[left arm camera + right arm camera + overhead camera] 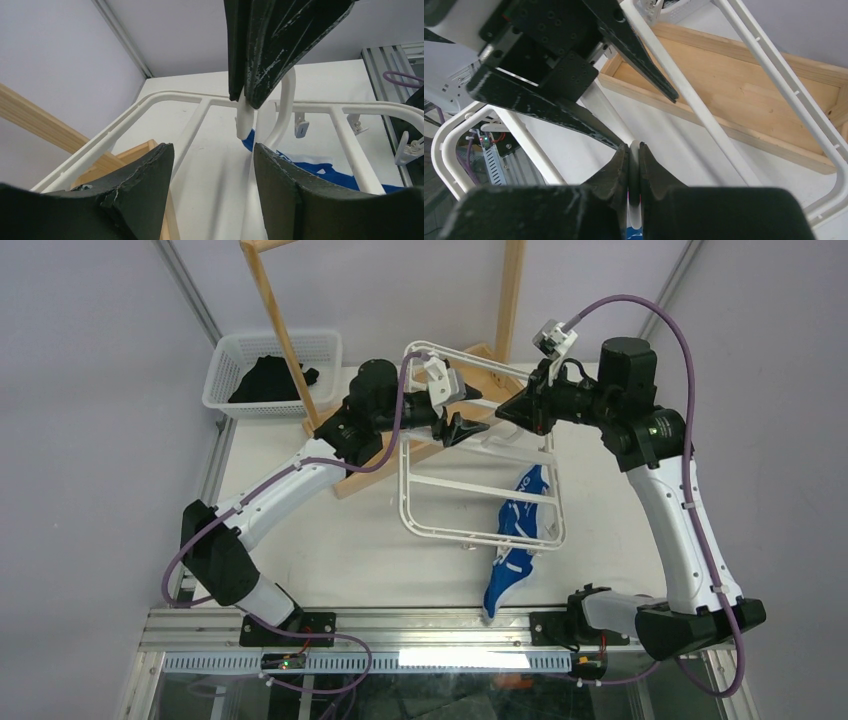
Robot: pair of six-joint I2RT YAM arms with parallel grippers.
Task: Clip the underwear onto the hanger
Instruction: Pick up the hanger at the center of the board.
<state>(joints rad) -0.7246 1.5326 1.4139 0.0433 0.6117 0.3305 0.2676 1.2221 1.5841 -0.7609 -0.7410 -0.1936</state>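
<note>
The right hand (634, 150) pinches the hook of the white plastic rectangular hanger (698, 102). The left hand (214, 155) gapes wide alongside, and bright blue briefs (520, 512) lie across the frame.

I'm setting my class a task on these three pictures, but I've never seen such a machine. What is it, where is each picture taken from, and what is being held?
Two robot arms are bolted at a table's near edge, each ending in a two-finger gripper. The wide picture looks down from above. The other two come from cameras on the left and right wrists, so each shows its own black fingers. In view are a white hanger, blue underwear partly under its frame, a wooden rack, and a basket holding a black garment. The right gripper is shut on the hanger's hook. The left gripper is open beside it, holding nothing.
</note>
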